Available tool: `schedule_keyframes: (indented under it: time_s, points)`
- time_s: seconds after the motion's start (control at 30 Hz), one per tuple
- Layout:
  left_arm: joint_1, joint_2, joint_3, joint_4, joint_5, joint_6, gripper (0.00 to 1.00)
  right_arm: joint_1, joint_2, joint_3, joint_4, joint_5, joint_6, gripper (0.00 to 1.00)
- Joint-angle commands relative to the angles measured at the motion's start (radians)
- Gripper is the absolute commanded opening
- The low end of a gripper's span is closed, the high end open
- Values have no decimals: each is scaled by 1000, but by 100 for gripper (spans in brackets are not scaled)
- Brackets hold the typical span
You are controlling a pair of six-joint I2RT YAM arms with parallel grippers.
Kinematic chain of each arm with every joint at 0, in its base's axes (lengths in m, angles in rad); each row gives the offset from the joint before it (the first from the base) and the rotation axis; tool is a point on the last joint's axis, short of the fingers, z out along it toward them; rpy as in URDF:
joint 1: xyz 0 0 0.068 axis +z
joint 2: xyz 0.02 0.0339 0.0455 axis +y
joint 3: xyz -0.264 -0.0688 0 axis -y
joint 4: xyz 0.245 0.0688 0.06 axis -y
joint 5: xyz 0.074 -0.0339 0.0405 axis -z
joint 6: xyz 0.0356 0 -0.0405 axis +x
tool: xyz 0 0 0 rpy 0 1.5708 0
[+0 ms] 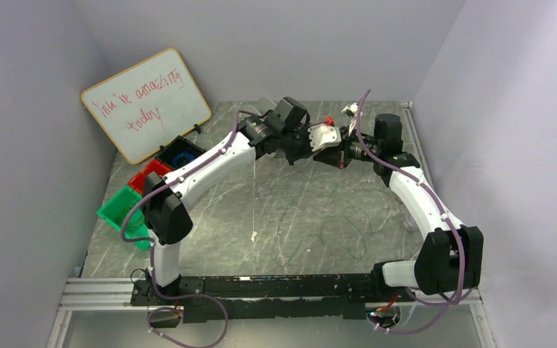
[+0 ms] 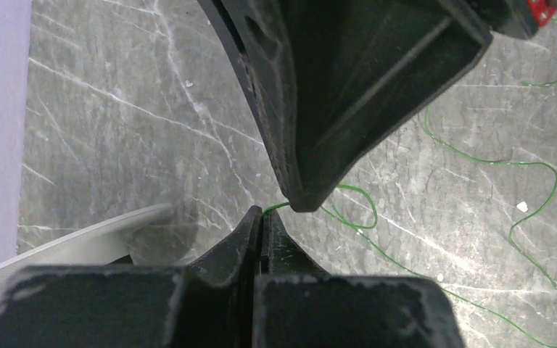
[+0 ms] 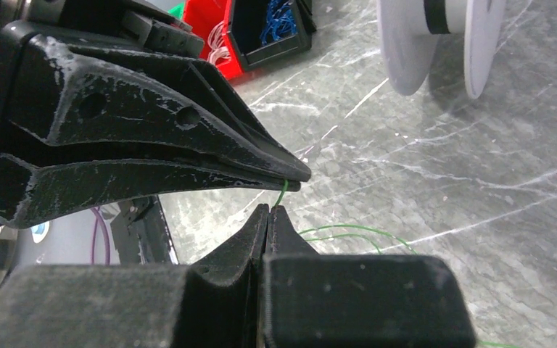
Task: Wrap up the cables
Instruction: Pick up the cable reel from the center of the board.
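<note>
The cable (image 2: 511,163), a hair-fine green wire, bridges my two pincers in a very short span, held up on the near side of the white reel (image 3: 435,43). Its slack lies in loose loops on the table (image 1: 217,217), farther from the reel. My left pincer (image 2: 261,217) and right pincer (image 3: 270,214) are both pinched tight on it, tip to tip. To wind well, I'd move one hand at a time, hold gentle tension and watch the slack for snags.

The left arm (image 1: 207,163) and right arm (image 1: 415,194) had white links, black joints, purple hoses (image 1: 124,221) clipped alongside, and scuffed black fingers (image 3: 152,138).
</note>
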Motion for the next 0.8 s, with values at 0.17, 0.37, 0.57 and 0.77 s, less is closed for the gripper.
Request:
schedule_keyframes:
  time_s: [0.17,0.37,0.57,0.77]
  points:
    - [-36,1,35,58,53,-93,3,40,-17,-7,48,-25,-20,0]
    - [-31,-17,60,46,19,-93,13,26,-28,-5,40,-21,-25,0]
    - [84,-108,55,77,-2,-104,94,-18,-53,-14,59,-27,-7,0]
    - [228,-157,14,196,-169,-226,94,-27,-43,-10,55,-19,-13,0]
